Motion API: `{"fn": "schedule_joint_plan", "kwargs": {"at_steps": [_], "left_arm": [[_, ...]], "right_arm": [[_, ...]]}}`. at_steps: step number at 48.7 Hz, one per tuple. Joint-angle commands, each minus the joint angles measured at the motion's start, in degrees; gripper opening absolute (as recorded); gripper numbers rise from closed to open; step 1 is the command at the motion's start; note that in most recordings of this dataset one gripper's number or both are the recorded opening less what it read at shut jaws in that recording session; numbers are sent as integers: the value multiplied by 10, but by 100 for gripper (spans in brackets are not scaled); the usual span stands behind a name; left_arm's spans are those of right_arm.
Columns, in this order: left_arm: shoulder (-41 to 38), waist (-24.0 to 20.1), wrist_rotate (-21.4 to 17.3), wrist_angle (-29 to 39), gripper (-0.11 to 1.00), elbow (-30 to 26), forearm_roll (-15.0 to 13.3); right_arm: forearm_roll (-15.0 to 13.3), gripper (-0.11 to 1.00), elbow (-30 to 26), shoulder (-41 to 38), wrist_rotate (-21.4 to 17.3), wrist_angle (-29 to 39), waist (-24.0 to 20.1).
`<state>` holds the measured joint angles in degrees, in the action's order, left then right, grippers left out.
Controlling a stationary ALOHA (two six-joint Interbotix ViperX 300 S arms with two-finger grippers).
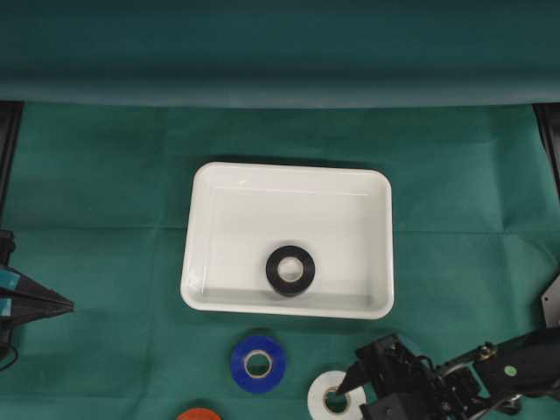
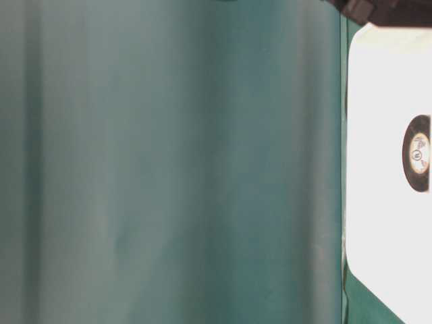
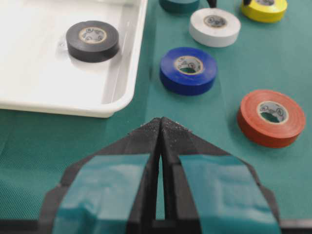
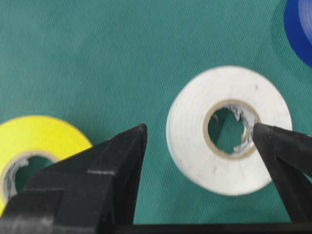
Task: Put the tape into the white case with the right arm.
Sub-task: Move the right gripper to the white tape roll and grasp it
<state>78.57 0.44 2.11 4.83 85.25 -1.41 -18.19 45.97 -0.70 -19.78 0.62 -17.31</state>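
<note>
The green-covered bench carries everything, and the white case serves as the landmark. It is a stiff, glossy tray lying flat, its long axis running left to right in the overhead view; one black tape roll already lies flat inside it, near its front wall.

In front of the case, outside it, lie the loose rolls: the blue tape roll nearest the front wall, the white tape roll further out and to the right, an orange-red tape roll and a yellow tape roll beyond.

The white roll lies flat, its hole facing up, so it has no long axis to favour. It looks light and rigid, with a smooth, probably slippery outer face. A sound hold would pinch the ring wall, one finger in the core and one outside.

The right gripper hangs over that roll with its jaws spread wide and holding nothing, one tip at the core's edge. The left gripper, left of the case, rests with jaws pressed together, empty.
</note>
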Motion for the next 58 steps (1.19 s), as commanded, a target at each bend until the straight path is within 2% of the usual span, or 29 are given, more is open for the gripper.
{"fn": "schedule_joint_plan", "kwargs": {"at_steps": [1, 52, 56, 58], "left_arm": [[-4, -2, 0, -3, 0, -6, -1], [-4, -1, 0, -3, 0, -5, -1], [-5, -1, 0, -3, 0, -5, -1], [-4, -2, 0, -3, 0, -5, -1]], "right_arm": [[-2, 65, -17, 0, 0, -3, -2], [-2, 65, -34, -54, 1, -4, -3], [-2, 60, -35, -55, 1, -4, -2], [-2, 51, -36, -54, 1, -3, -2]]}}
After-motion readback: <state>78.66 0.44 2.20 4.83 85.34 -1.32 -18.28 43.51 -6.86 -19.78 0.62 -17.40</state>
